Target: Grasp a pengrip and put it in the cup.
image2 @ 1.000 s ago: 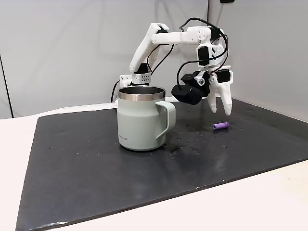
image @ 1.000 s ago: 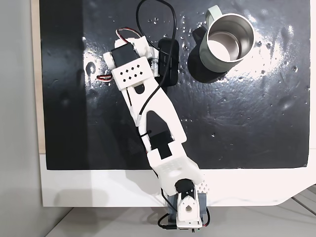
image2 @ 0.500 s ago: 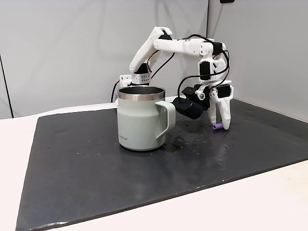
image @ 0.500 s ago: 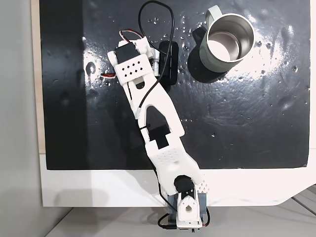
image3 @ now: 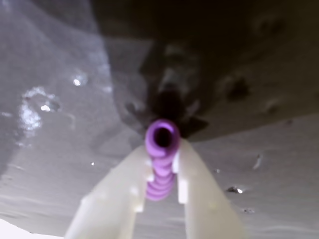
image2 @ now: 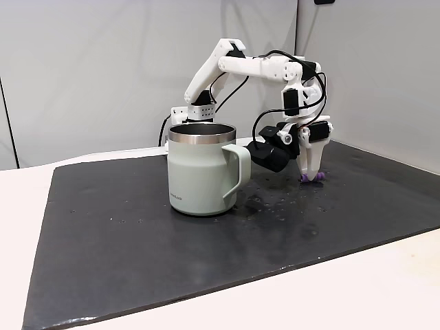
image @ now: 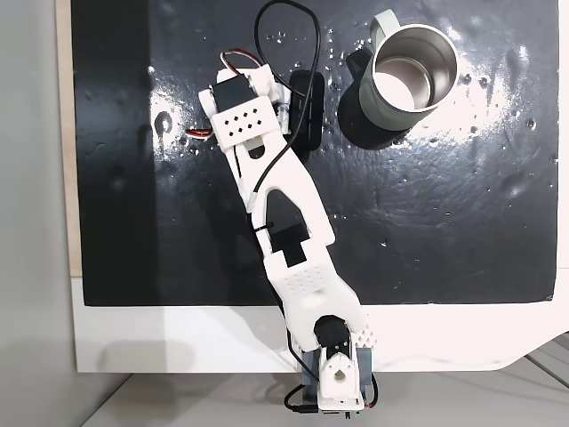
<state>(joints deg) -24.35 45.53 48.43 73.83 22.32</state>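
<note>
Pengrip (image3: 160, 164) sits between the two white fingers (image3: 119, 199) in the wrist view, low in the middle of the frame, its open end toward the camera and the fingers clenched against both its sides. In a fixed view it shows as a purple speck at the fingertips of the gripper (image2: 313, 177), right of centre, still down on the mat (image2: 206, 240). So the step in hand looks like the grasp itself, just made, with the lift not yet begun.

The next move, as I judge it, calls for a straight lift off the mat, then a swing toward the cup (image2: 201, 168), which stands left of the gripper in that view and at the upper right in a fixed view from above (image: 411, 73). The cup's mouth is wide and the pengrip tiny, so the drop should be forgiving once the fingers clear the rim.

The black mat is glossy and dimpled, with bright glare spots; it lies on a white worktop (image: 178, 342). Plain grey walls (image2: 89, 69) stand behind.
</note>
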